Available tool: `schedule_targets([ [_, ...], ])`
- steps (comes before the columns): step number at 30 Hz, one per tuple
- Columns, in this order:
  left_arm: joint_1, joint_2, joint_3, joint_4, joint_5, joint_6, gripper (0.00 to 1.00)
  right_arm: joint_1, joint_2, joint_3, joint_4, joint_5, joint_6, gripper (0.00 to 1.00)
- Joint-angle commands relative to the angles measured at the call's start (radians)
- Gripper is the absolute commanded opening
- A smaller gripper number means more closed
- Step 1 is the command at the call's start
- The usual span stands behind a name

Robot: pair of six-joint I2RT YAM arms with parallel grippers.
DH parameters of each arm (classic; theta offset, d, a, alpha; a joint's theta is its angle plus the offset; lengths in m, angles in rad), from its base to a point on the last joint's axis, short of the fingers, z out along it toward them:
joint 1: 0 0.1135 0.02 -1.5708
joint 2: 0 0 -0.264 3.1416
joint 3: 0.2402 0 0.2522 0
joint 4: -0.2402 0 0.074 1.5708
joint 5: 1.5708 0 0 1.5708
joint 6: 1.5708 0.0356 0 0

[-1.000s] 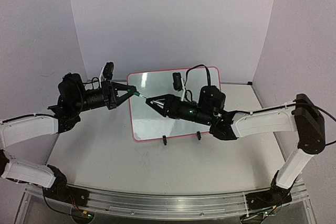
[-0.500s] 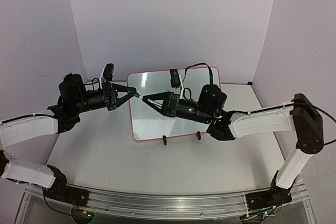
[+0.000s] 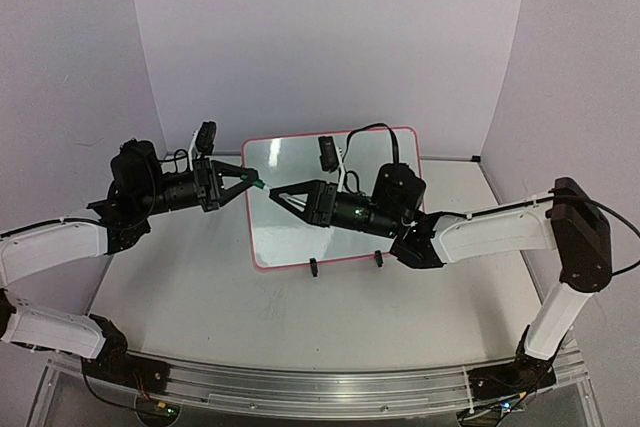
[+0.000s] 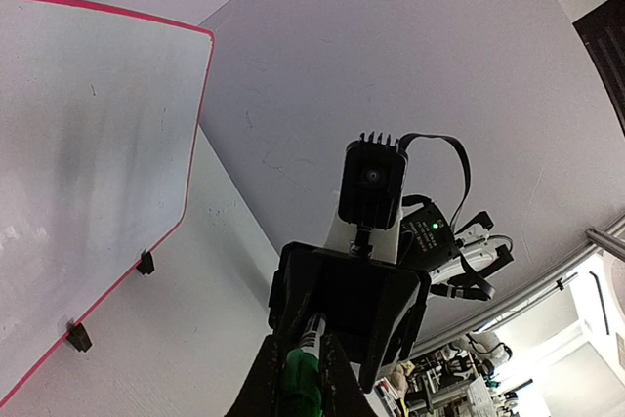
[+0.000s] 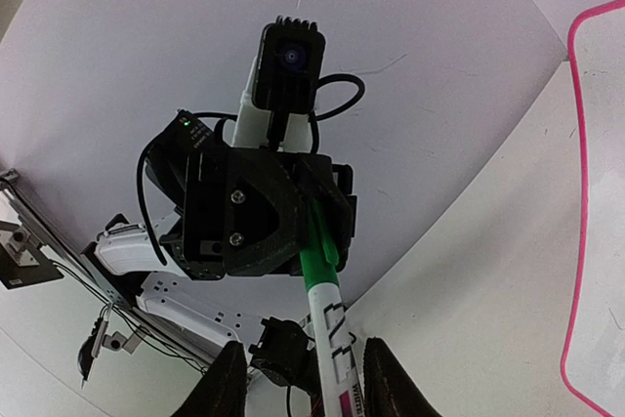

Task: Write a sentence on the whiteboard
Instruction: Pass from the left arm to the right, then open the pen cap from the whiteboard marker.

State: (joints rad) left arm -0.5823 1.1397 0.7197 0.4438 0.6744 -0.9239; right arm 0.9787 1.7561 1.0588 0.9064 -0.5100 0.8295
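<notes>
The whiteboard (image 3: 290, 242) lies at mid-table, red-pink framed, with two black clip feet (image 3: 313, 267) on its near edge. It also shows in the left wrist view (image 4: 88, 144). No sentence shows on the parts I see. Both grippers meet over its left edge. My left gripper (image 3: 257, 183) is shut on the green cap of a marker (image 5: 332, 329). My right gripper (image 3: 273, 192) faces it. Its jaws stand apart on either side of the white marker body, with gaps on both sides (image 5: 303, 378). The arm hides the middle of the board.
A flat pale wall rises behind the table. The right arm (image 3: 490, 232) stretches across the table's right half and over the board. The left arm (image 3: 60, 247) lies along the left side. A metal rail (image 3: 320, 387) runs along the near edge.
My right gripper has slid left along the marker toward my left gripper, covering the white body that showed between them. The left gripper has hardly moved.
</notes>
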Motion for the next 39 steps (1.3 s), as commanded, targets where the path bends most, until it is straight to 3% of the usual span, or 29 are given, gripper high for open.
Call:
schedule_targets([
  [1,0.001,0.018,0.037,-0.064,0.002,0.03,0.0,0.025,-0.004,0.052,0.077,-0.01,-0.012,0.34],
  [15,0.001,0.018,0.038,-0.052,0.012,0.02,0.0,0.034,-0.01,0.04,0.12,0.003,-0.028,0.0],
  [23,0.01,-0.021,0.029,-0.025,-0.025,0.001,0.0,0.035,-0.056,-0.027,0.144,0.055,-0.05,0.0],
  [29,0.098,-0.073,0.013,0.02,-0.008,-0.058,0.0,0.033,-0.082,-0.077,0.141,0.076,-0.052,0.0],
  [39,0.19,-0.19,0.09,-0.187,-0.032,0.046,0.0,0.034,-0.171,-0.186,0.014,0.091,-0.082,0.0],
])
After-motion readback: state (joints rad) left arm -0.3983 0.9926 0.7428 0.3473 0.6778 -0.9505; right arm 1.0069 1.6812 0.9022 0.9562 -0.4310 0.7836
